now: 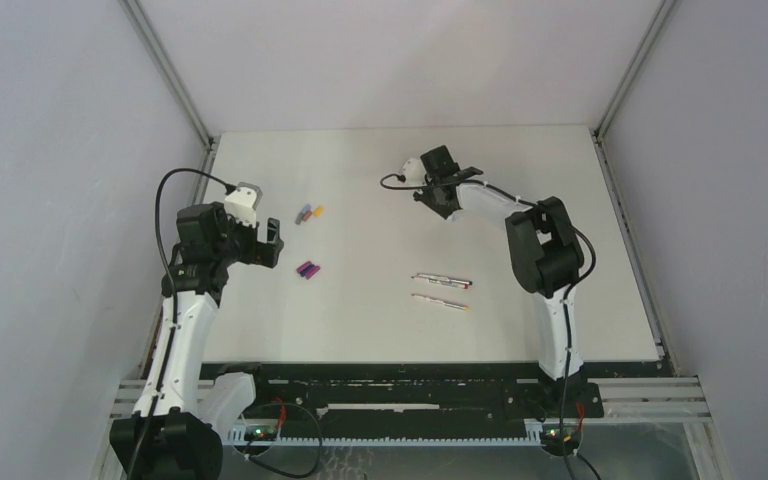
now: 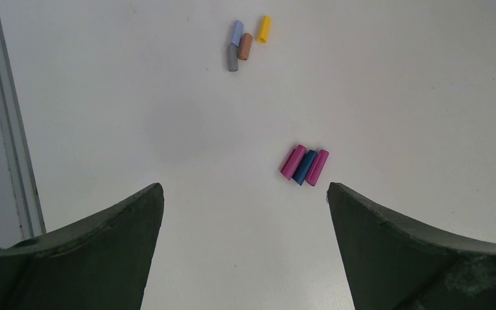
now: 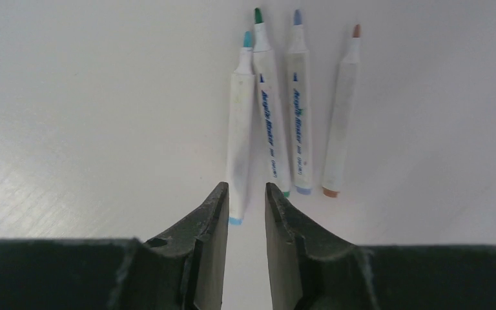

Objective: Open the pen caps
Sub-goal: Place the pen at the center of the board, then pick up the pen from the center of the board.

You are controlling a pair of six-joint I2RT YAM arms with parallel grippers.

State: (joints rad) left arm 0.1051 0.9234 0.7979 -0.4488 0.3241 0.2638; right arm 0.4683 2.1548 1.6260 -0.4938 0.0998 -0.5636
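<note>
Left gripper (image 2: pixel 244 187) wide apart and empty. Right gripper (image 3: pixel 245 190) has its jaws a sliver apart, clamping nothing. Loose caps (image 2: pixel 303 165) sit just beyond the left gripper, and four bare-tipped pens (image 3: pixel 266 116) lie well to its right. Caps look light, slick and likely to roll, so pinch across the sides, mid-length.

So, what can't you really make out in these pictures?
1. Top view: the four uncapped pens are hidden under the right end effector; only the right wrist view shows them.
2. Top view: the three other pens are too small to tell whether caps are on.
3. Right wrist view: the light-blue pen has its near end partly behind a finger.
4. Left wrist view: only loose caps show; every pen lies beyond the frame's edges.
</note>
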